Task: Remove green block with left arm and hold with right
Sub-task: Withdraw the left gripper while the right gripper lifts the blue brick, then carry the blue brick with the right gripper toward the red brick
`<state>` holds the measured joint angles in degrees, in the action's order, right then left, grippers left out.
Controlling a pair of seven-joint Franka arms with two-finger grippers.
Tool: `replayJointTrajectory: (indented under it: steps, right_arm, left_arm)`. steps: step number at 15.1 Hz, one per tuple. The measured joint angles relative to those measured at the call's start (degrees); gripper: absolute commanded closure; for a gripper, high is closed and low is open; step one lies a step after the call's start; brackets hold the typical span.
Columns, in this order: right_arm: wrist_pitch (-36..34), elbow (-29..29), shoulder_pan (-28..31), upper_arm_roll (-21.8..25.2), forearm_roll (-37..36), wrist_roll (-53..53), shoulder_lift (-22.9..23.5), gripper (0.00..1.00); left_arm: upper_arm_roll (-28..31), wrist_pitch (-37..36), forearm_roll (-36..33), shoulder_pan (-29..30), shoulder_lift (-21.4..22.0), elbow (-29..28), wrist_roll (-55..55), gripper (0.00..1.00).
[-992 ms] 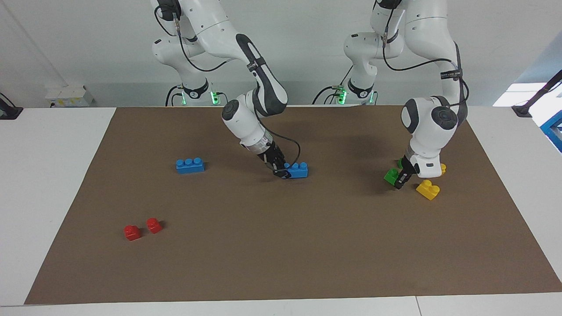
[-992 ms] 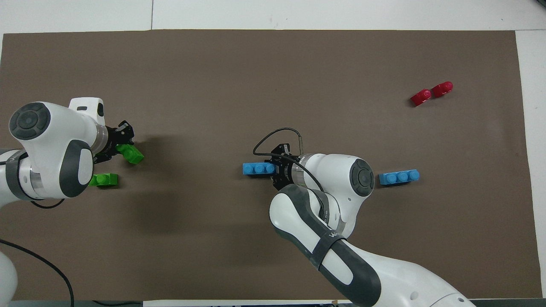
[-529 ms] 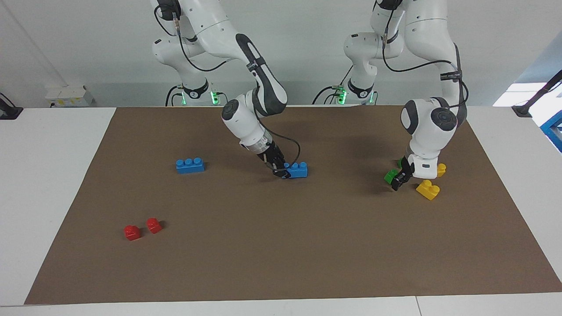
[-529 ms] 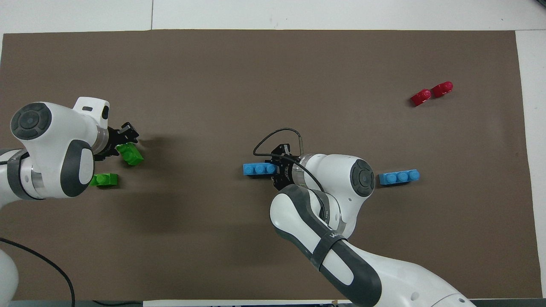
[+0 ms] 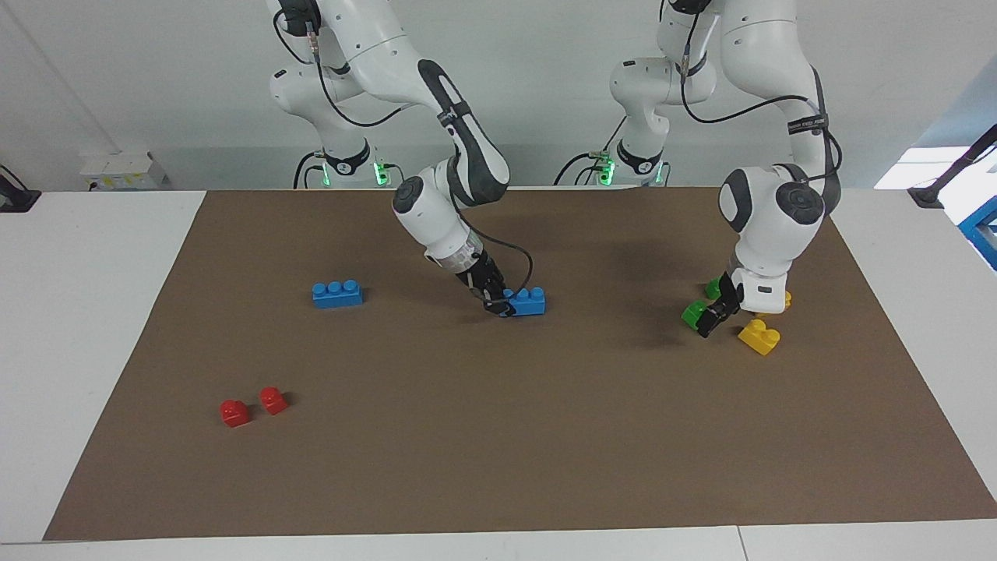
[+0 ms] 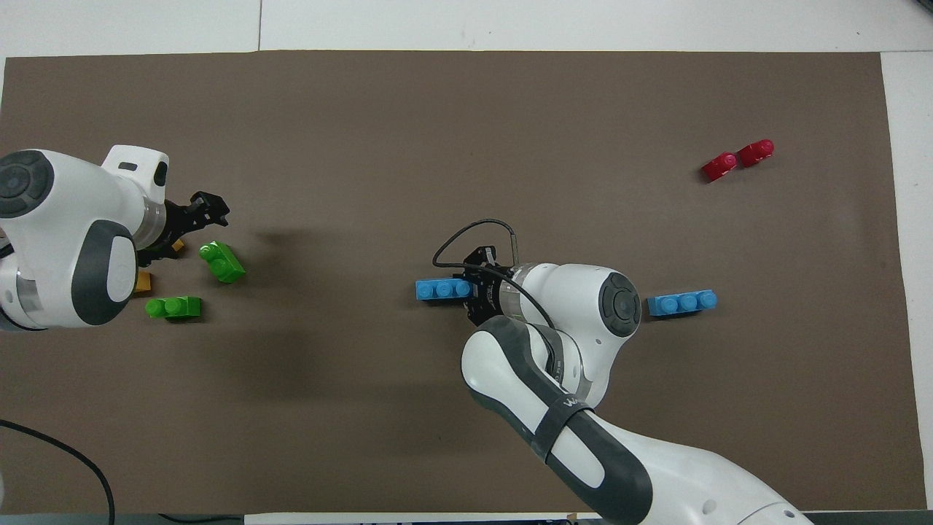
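Observation:
A green block (image 5: 692, 314) (image 6: 222, 261) lies free on the brown mat near the left arm's end. My left gripper (image 5: 713, 318) (image 6: 191, 230) hangs low beside it with its fingers apart and nothing between them. A second green block (image 5: 713, 288) (image 6: 173, 308) lies nearer to the robots, partly hidden by the left wrist in the facing view. My right gripper (image 5: 498, 305) (image 6: 472, 292) is at mid table, shut on the end of a blue three-stud brick (image 5: 530, 301) (image 6: 442, 289) that rests on the mat.
Two yellow bricks (image 5: 759, 336) (image 5: 783, 300) lie close to the left gripper, toward the left arm's end. Another blue brick (image 5: 336, 294) (image 6: 681, 302) and two red pieces (image 5: 251, 407) (image 6: 738, 160) lie toward the right arm's end.
My left gripper has opened and let go of the green block, then drawn back a little toward its own end. The block stays on the mat. The right arm has not moved.

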<state>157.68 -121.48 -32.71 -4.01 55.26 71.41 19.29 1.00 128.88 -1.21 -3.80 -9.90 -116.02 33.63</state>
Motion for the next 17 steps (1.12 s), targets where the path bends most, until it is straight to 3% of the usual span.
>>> replayJointTrajectory:
  steps: [10, 17]
  right_arm:
    - [-1.5, -0.1, 1.1, 0.0, 0.0, 0.0, -0.3, 1.0]
    - [-19.4, 0.1, 14.1, 0.8, -2.7, -6.4, -4.2, 1.0]
  left_arm:
    - [0.0, -19.0, 0.0, 0.3, 6.0, 13.7, -17.0, 0.0]
    - [0.0, -31.6, 0.0, 0.3, 15.0, 16.0, -24.1, 0.0]
